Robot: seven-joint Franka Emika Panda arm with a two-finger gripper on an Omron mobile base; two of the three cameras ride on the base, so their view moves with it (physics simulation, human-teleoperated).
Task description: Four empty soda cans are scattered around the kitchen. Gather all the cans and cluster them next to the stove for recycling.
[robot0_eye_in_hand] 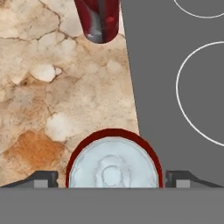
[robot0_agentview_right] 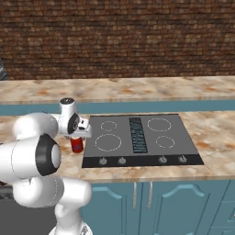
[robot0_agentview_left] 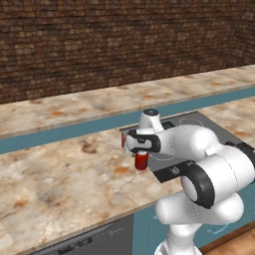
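A red soda can [robot0_eye_in_hand: 113,168] with a silver top stands upright on the beige counter, right at the left edge of the black stove [robot0_eye_in_hand: 153,87]. My gripper [robot0_eye_in_hand: 112,179] hangs straight over it, open, with a dark fingertip [robot0_eye_in_hand: 43,179] on either side and a thin gap to the can. The same can [robot0_agentview_left: 141,160] shows below the hand [robot0_agentview_left: 141,152] from the left base, and again [robot0_agentview_right: 77,144] under the hand [robot0_agentview_right: 78,137] from the right base. A second red can [robot0_eye_in_hand: 98,19] stands a little farther along the stove's edge, partly hidden behind the hand [robot0_agentview_left: 123,140].
The stove [robot0_agentview_right: 176,133] has white ring burners, a central vent and front knobs. Beige counter [robot0_agentview_left: 60,169] stretches to the left. A raised back ledge and the brick wall [robot0_agentview_right: 119,36] lie behind. Teal cabinet fronts are below the counter edge.
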